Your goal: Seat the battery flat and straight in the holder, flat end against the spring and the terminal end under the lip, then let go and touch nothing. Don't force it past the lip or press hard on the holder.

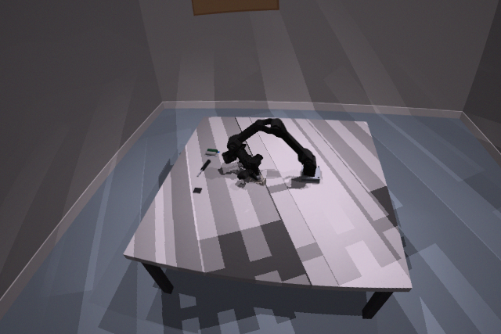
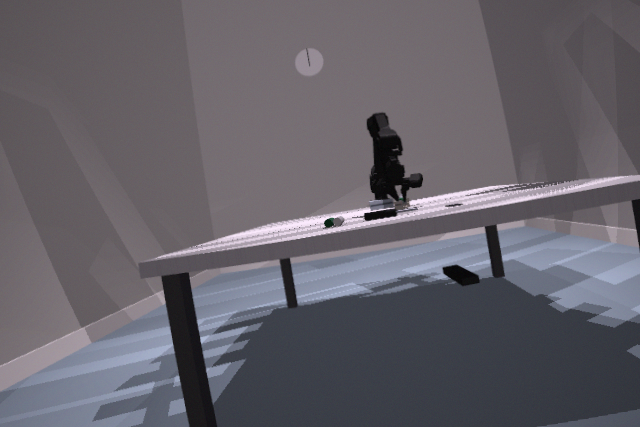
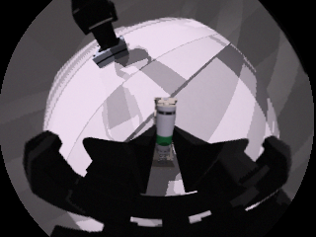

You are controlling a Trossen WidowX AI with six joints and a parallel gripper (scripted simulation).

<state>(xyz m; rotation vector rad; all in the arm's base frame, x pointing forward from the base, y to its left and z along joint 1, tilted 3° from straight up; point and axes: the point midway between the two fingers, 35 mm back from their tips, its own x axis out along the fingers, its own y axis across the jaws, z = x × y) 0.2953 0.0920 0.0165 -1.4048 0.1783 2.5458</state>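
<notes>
My gripper (image 3: 164, 128) (image 1: 250, 175) (image 2: 399, 198) is shut on a battery (image 3: 165, 118), white with a green band. In the wrist view the battery sticks out forward from between the dark fingers, its pale end pointing away. The gripper hangs low over the table (image 1: 323, 220) (image 2: 258, 244), left of the arm's base (image 1: 311, 174) (image 3: 109, 53). A small pale piece that may be the holder (image 1: 260, 181) lies right by the fingers; I cannot make out its spring or lip. The holder is partly hidden in the wrist view.
A second green and white battery (image 1: 211, 151) (image 2: 334, 221) lies at the table's left. A black screwdriver (image 1: 203, 167) (image 2: 379, 214) and a small black square (image 1: 196, 190) lie near it. A black box (image 2: 460, 275) lies on the floor under the table.
</notes>
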